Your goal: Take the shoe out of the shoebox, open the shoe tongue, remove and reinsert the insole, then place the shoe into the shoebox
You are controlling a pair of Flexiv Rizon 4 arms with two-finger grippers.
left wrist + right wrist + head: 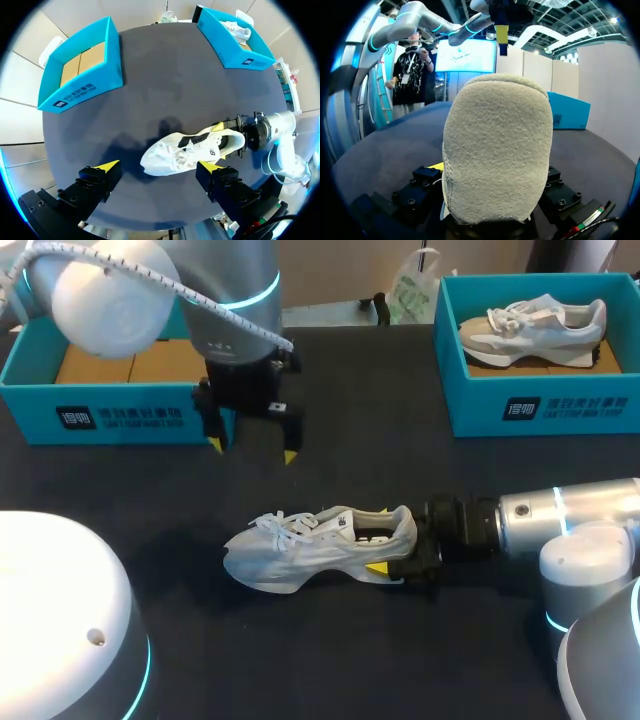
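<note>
A white-grey sneaker (310, 545) sits upright on the black table, toe toward my left arm's side. My right gripper (392, 555) is shut on the sneaker's heel (497, 145), one finger on each side; the heel fills the right wrist view. My left gripper (253, 450) hangs open above the table, behind the sneaker and apart from it. From the left wrist the sneaker (192, 150) shows far below between the open fingers. The blue shoebox (100, 390) with a brown cardboard floor stands at the back left.
A second blue box (540, 400) at the back right holds another pale sneaker (535, 330). A plastic bag (412, 288) lies at the table's far edge. Bare black tabletop lies between the two boxes and in front of the sneaker.
</note>
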